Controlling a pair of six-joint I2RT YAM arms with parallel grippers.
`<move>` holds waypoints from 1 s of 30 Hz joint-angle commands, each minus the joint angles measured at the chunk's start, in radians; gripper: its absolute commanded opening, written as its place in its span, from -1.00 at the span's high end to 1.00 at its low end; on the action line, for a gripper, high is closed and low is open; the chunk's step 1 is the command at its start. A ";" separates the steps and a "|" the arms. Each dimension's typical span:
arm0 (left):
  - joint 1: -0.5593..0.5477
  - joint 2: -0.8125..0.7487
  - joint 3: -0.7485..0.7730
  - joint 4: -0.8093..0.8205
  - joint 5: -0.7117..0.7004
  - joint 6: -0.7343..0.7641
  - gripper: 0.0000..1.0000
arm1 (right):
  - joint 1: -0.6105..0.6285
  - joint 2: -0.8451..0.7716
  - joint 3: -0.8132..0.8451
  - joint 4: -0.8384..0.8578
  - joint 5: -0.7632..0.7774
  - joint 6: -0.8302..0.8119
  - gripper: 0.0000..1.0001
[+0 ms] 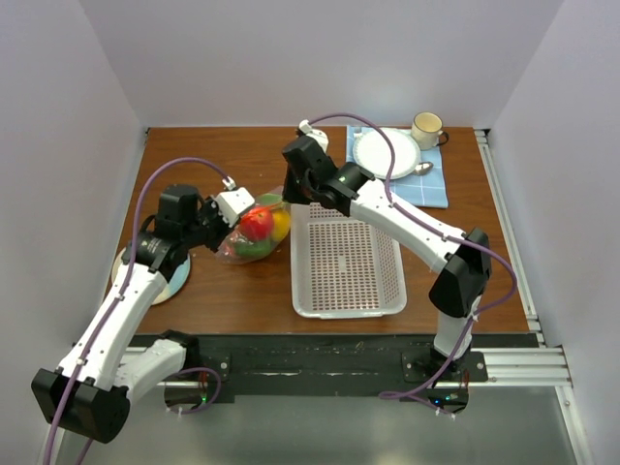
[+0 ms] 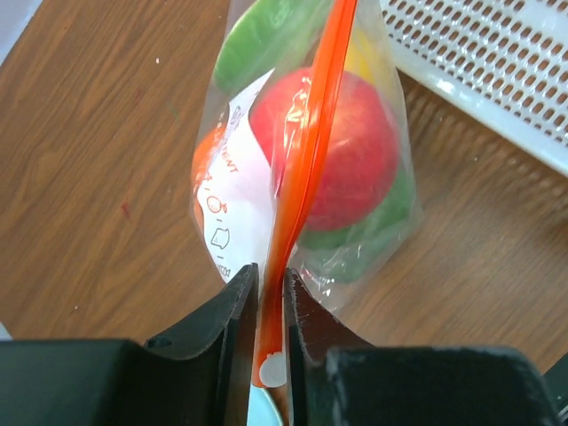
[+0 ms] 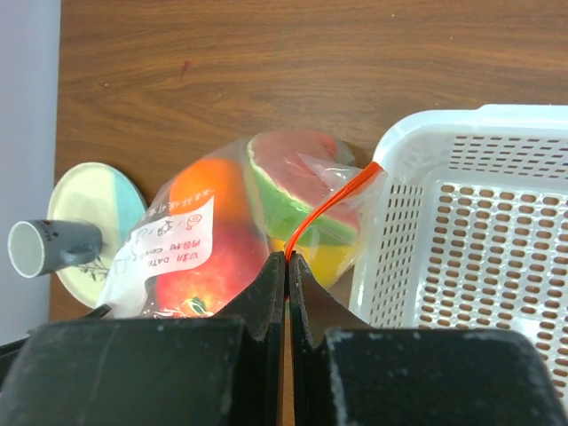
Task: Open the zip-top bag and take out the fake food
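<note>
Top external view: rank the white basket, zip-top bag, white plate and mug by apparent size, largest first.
1. white basket, clearly the largest.
2. zip-top bag and white plate: these look about alike, so they are not ranked.
3. mug, the smallest.

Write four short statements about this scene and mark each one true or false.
1. The left tool pinches the bag's orange zip strip. True.
2. The fake food lies in the basket. False: it is inside the bag.
3. The right tool is wide open. False: it is shut on the zip strip.
4. The white plate sits on a blue cloth. True.
</note>
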 commanded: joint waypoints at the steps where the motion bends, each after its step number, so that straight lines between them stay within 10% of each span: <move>1: -0.003 -0.036 -0.029 -0.023 -0.058 0.076 0.74 | -0.011 -0.028 -0.011 0.039 0.017 -0.112 1.00; 3: -0.003 -0.034 -0.025 -0.041 -0.059 0.101 1.00 | -0.013 -0.036 -0.017 0.077 -0.017 -0.196 1.00; 10: -0.003 -0.057 -0.034 -0.043 -0.023 0.127 1.00 | -0.011 -0.216 -0.254 0.445 -0.259 -0.682 0.50; 15: -0.003 -0.054 -0.042 -0.023 -0.015 0.129 1.00 | -0.011 -0.379 -0.439 0.623 -0.515 -0.916 -0.37; 18: -0.003 -0.053 -0.043 -0.007 -0.006 0.133 1.00 | -0.011 -0.419 -0.508 0.686 -0.610 -0.998 -0.46; 20: -0.003 -0.051 -0.040 0.003 0.010 0.141 1.00 | -0.010 -0.424 -0.526 0.717 -0.670 -1.023 -0.97; 30: 0.000 0.032 0.103 -0.075 0.114 0.294 1.00 | 0.018 -0.389 -0.542 0.680 -0.628 -1.238 -0.97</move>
